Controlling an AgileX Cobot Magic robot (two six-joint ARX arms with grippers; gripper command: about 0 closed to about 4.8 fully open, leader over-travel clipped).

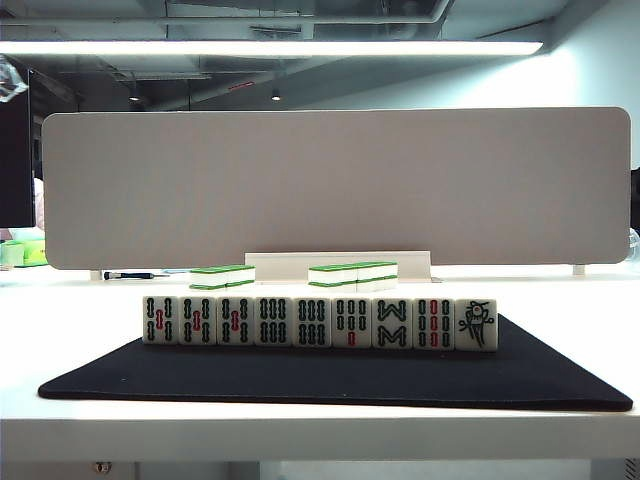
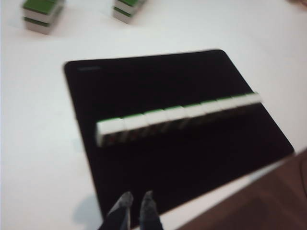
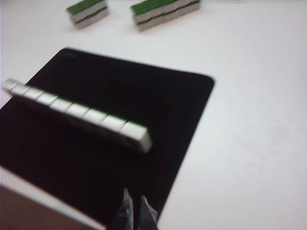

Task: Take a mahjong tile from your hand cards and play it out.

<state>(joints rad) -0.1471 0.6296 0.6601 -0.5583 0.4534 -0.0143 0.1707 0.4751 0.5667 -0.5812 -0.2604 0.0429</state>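
Note:
The hand cards [image 1: 320,322] stand upright in a row on a black mat [image 1: 300,375], faces toward the exterior camera. The mahjong tile [image 1: 476,324] with the green bird is the row's right end. Neither gripper shows in the exterior view. In the left wrist view my left gripper [image 2: 136,201] hovers over the mat's near edge, short of the row [image 2: 177,115], its fingers close together and empty. My right gripper [image 3: 134,199] is shut and empty above the mat's near right part, a little short of the row's end tile [image 3: 136,134]. Both wrist views are blurred, so faces are unreadable there.
Two stacks of green-backed tiles [image 1: 222,276] [image 1: 352,275] lie on the white table beyond the mat. Behind them stand a low white holder [image 1: 338,265] and a wide grey panel [image 1: 340,185]. The table's front edge [image 1: 320,435] runs just before the mat.

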